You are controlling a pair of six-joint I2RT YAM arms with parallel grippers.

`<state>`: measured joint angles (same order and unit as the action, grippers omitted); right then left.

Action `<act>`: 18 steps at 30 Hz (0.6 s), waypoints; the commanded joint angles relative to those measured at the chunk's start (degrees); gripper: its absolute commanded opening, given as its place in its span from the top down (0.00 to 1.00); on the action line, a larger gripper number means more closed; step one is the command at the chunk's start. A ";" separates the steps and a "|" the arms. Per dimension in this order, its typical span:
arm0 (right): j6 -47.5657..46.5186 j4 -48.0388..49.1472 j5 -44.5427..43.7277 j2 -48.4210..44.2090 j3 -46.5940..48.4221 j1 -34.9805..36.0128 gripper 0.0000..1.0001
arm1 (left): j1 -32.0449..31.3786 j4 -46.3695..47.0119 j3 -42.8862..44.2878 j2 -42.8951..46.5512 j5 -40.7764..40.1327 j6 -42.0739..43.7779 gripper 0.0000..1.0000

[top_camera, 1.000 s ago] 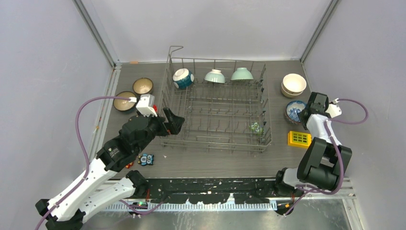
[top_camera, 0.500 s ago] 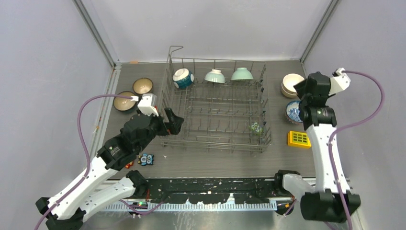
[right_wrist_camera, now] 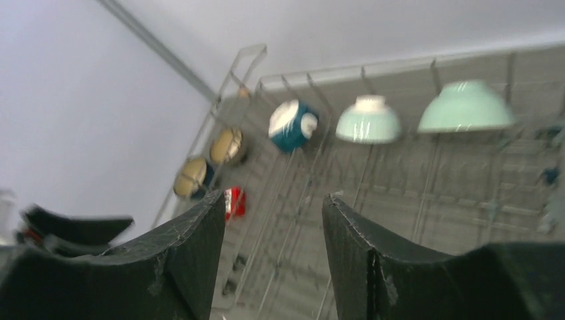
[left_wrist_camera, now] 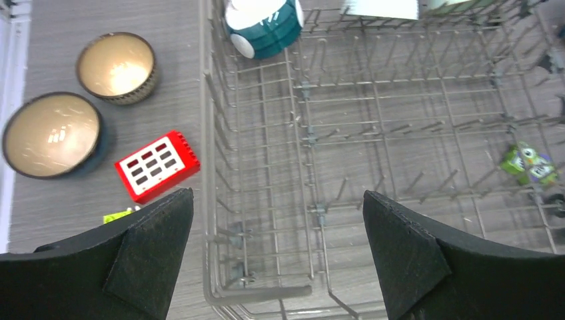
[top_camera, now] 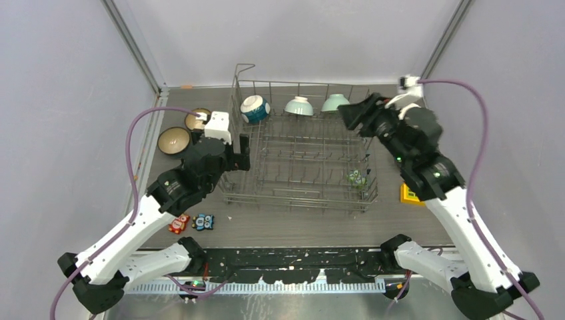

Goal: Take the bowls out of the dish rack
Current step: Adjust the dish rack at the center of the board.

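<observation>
The grey wire dish rack (top_camera: 300, 160) stands mid-table. Along its back row sit three bowls: a dark teal one (top_camera: 254, 108) on its side and two pale mint ones (top_camera: 299, 105) (top_camera: 335, 102) upside down. Two beige bowls (top_camera: 174, 140) (top_camera: 196, 117) rest on the table left of the rack. My left gripper (top_camera: 241, 152) hovers open over the rack's left front edge (left_wrist_camera: 210, 200), empty (left_wrist_camera: 276, 197). My right gripper (top_camera: 350, 115) hangs open and empty (right_wrist_camera: 273, 200) above the rack's back right, near the right mint bowl (right_wrist_camera: 466, 107). The teal bowl (left_wrist_camera: 263, 23) lies ahead of the left gripper.
A red block (left_wrist_camera: 156, 165) lies beside the rack's left edge near the beige bowls (left_wrist_camera: 118, 67) (left_wrist_camera: 50, 133). A green toy (top_camera: 356, 177) sits inside the rack at right. Small toys (top_camera: 203, 221) lie in front of the rack; a yellow block (top_camera: 406, 193) shows under the right arm.
My right arm rose from the bowls at the table's right and swung left over the rack's back right corner. My left gripper shifted slightly toward the back along the rack's left edge.
</observation>
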<state>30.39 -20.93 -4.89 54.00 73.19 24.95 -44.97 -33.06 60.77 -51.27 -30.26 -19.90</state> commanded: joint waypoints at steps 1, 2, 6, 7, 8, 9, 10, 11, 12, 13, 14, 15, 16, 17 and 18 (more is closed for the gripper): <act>2.41 4.64 5.57 2.12 -9.17 2.46 0.40 | 0.83 -0.32 4.67 -3.76 -6.41 6.23 0.00; 2.84 5.62 5.12 1.65 -10.94 2.42 0.39 | 1.76 -1.32 5.92 -5.01 -5.83 6.31 0.00; 2.43 7.44 2.18 -0.33 -15.44 2.44 0.38 | 8.04 -3.86 11.31 -9.87 1.49 4.34 0.00; 2.34 7.55 1.71 -0.92 -16.05 2.39 0.38 | 9.79 -4.01 12.32 -10.84 2.77 3.96 0.00; 2.45 7.68 1.19 -1.70 -16.72 2.46 0.37 | 11.54 -4.13 13.24 -11.88 4.05 3.53 0.00; 2.74 7.80 0.85 -2.54 -17.80 2.47 0.37 | 13.29 -4.17 14.03 -12.84 5.43 3.00 0.00; 3.10 8.07 0.71 -3.17 -18.54 2.44 0.37 | 15.26 -3.97 14.43 -13.92 7.06 2.50 0.00; 3.33 8.05 0.52 -3.86 -19.25 2.47 0.37 | 17.17 -3.72 14.67 -14.82 8.49 2.04 0.00; 3.54 7.84 0.11 -4.36 -19.81 2.47 0.37 | 18.81 -3.61 14.59 -16.09 9.79 1.44 0.00; 3.69 7.39 -0.55 -4.87 -20.18 2.45 0.37 | 20.24 -3.57 14.49 -17.05 10.89 0.77 0.00; 3.71 6.84 -1.01 -5.27 -20.32 2.47 0.37 | 21.28 -3.58 14.20 -17.82 11.81 0.17 0.00; 3.71 6.36 -1.39 -5.70 -20.44 2.47 0.36 | 22.08 -3.43 13.85 -18.45 12.54 -0.47 0.00; 3.79 6.11 -1.54 -6.09 -20.59 2.46 0.36 | 22.56 -2.98 13.32 -18.85 13.39 -1.23 0.00; 3.91 6.09 -1.53 -6.40 -20.75 2.47 0.36 | 22.86 -2.26 12.60 -19.07 14.33 -1.66 0.00; 4.12 6.16 -1.41 -6.61 -20.86 2.47 0.36 | 22.97 -1.35 11.86 -19.13 15.02 -2.05 0.01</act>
<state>33.34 -17.08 -4.45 48.45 52.84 27.27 -23.11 -36.42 73.69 -70.00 -20.86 -19.14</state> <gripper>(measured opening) 0.636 0.996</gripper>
